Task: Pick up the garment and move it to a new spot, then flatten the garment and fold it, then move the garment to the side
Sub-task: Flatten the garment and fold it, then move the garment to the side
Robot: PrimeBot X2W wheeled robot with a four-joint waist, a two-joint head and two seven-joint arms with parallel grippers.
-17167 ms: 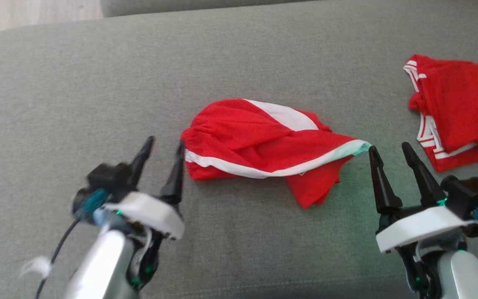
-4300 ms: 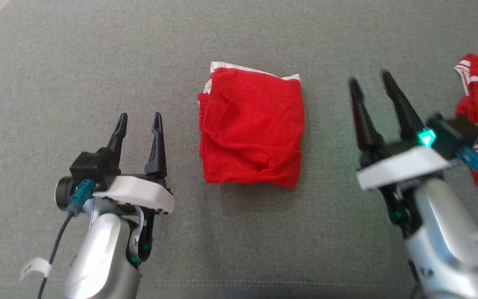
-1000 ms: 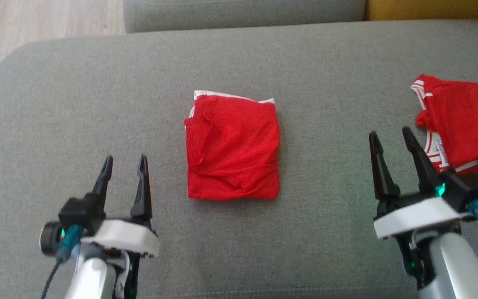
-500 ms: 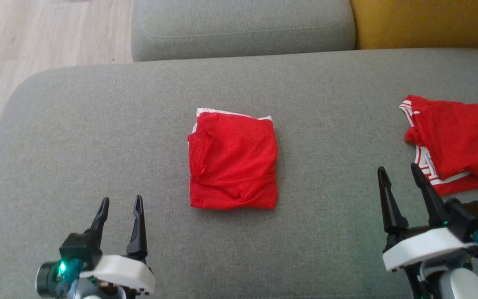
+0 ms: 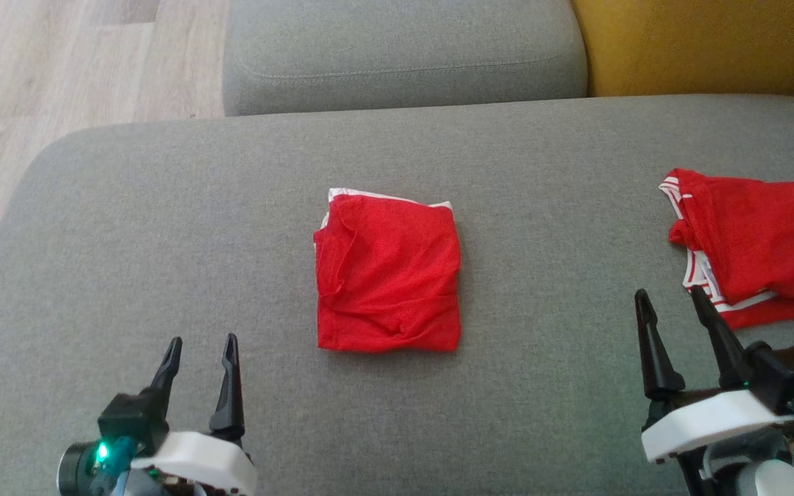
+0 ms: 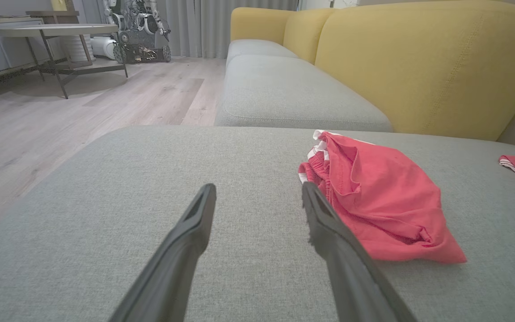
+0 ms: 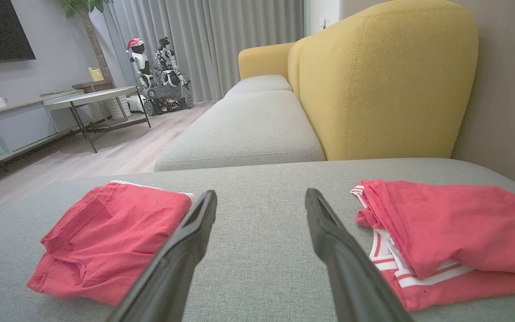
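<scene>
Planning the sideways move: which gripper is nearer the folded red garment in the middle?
Left. The left gripper is off the near-left corner of the folded garment; the right gripper is farther, off its right side.

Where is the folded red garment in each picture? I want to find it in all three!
Head view: the folded red garment lies in the middle of the picture.
Left wrist view: it lies right of centre.
Right wrist view: it lies at the lower left.
Shared landmark: the yellow sofa back, at the top right in the head view and the upper right in both wrist views.
</scene>
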